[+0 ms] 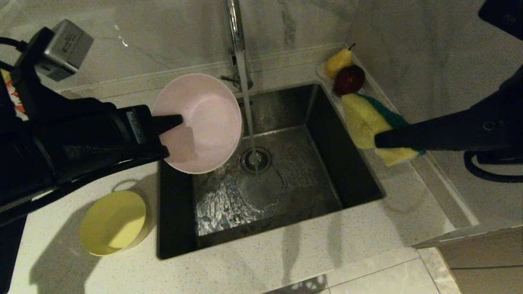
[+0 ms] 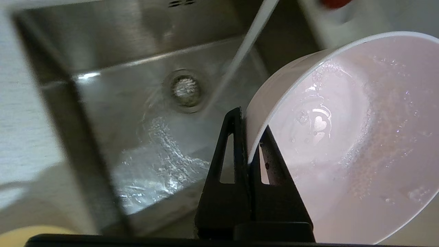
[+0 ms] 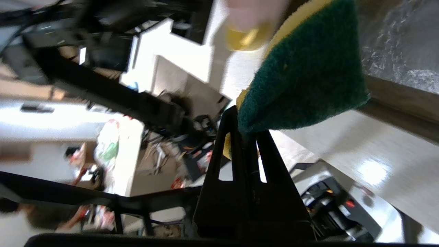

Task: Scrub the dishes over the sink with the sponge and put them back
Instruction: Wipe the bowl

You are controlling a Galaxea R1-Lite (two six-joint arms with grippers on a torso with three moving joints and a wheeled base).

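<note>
left hand pinches wet pink bowl rim | right hand pinches sponge | risk: slick rim slips into sink

A home kitchen: a steel sink is set into a pale speckled worktop, with water running from the chrome tap behind it. Marble-look wall panels rise behind the sink, and a pear and plum sit beside its far right corner.
</note>
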